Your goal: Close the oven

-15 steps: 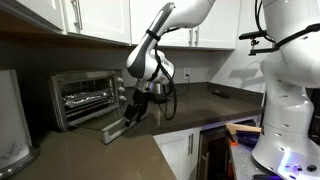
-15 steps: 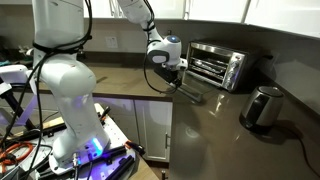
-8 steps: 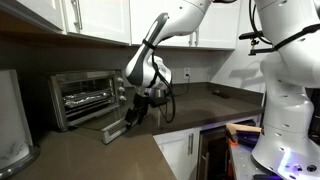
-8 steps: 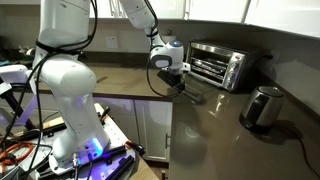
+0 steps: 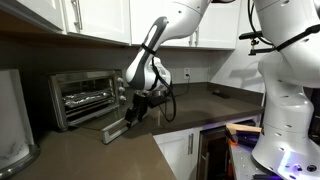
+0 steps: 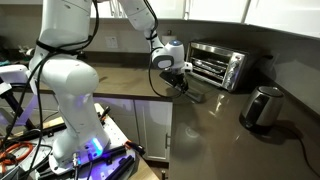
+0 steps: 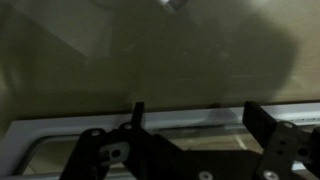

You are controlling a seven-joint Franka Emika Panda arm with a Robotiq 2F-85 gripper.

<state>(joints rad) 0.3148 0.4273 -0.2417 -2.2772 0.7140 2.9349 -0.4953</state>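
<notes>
A white appliance (image 5: 13, 140) stood at the near left. Right of it sat the oven (image 5: 85, 92), its door (image 5: 112, 129) dropped open, lying flat over the dark counter (image 5: 110, 160). At the door's right edge hung the gripper (image 5: 133, 113), jaws apparently apart, holding nothing.

Silver oven (image 5: 85, 97), black claw (image 5: 133, 113), white arm (image 5: 175, 12) & cabs (image 5: 100, 18), dark grey counter (image 6: 210, 130), silver kettle (image 6: 262, 106)

One oven (image 5: 85, 95), one kettle (image 6: 262, 107), one tool (image 5: 136, 112) and one desk (image 5: 95, 152); the oven shows in both exterior views.
</notes>
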